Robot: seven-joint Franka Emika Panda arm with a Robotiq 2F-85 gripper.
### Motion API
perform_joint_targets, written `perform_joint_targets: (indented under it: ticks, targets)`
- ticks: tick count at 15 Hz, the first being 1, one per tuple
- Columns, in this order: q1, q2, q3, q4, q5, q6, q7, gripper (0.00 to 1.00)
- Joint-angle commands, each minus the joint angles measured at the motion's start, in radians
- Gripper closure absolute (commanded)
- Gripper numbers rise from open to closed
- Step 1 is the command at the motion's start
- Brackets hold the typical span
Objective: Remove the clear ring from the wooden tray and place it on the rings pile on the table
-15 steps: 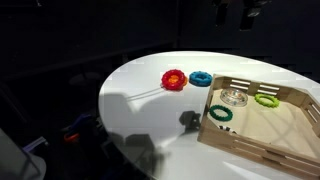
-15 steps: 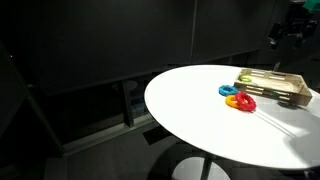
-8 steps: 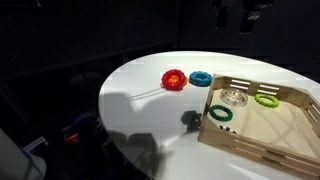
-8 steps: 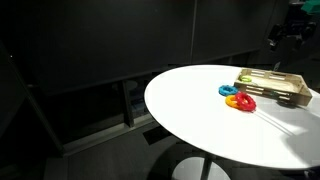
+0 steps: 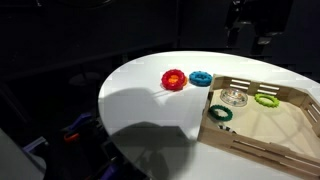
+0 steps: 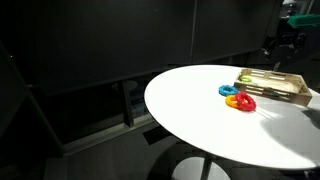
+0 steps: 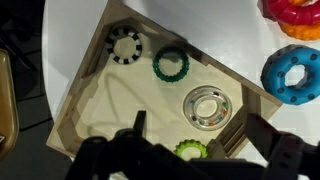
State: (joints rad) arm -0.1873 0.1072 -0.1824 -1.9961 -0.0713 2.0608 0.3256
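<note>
The tool, wide open and empty, had dropped closer over the tray, lining up above the ungrasped clear ring.

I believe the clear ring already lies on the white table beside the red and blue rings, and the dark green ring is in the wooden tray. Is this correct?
Not quite: the wrist view shows the clear ring inside the wooden tray, not on the white table beside the red ring and blue ring. The dark green ring is in the tray, as you say.
</note>
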Motion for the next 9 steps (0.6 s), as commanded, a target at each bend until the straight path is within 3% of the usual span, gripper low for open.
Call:
perform_joint_targets:
  ticks: [1, 9]
  targets:
    - [0.001, 0.113, -0.010, 0.096, 0.028, 0.000, 0.021, 0.00]
    - [0.010, 0.279, -0.020, 0.203, 0.035, 0.081, 0.040, 0.00]
